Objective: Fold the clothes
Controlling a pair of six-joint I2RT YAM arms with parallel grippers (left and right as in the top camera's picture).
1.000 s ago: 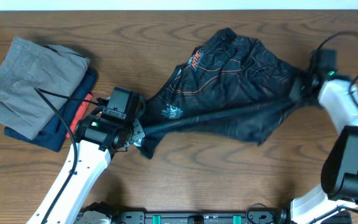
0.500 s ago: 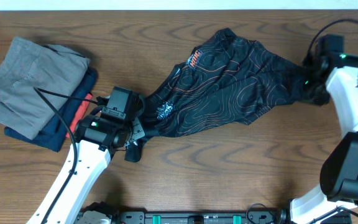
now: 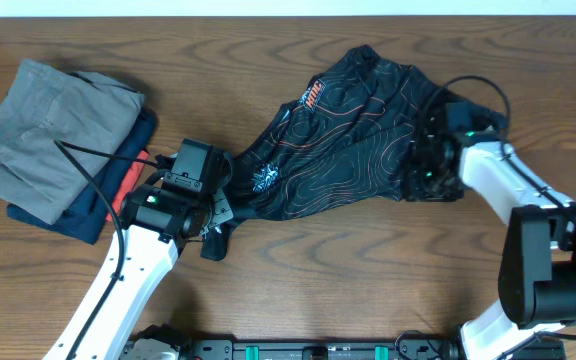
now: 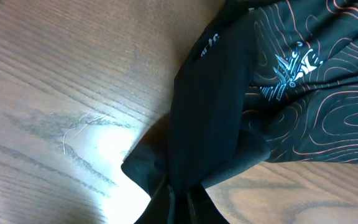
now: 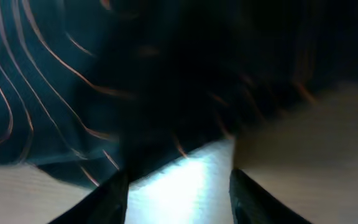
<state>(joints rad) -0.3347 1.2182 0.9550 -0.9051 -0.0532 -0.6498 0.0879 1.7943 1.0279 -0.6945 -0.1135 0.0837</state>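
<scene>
Blurrily, right gripper (image 5: 178,179) stands spread by the jersey (image 3: 348,130); left gripper (image 3: 216,215) pinches its corner, fingertips hidden

Stack of folded garments at the left end of a wooden table (image 3: 348,280).
A grey garment (image 3: 43,130) lies on top, over a navy one (image 3: 83,222); an orange-red one (image 3: 128,185) shows at the stack's right edge, beneath the navy one.
</scene>
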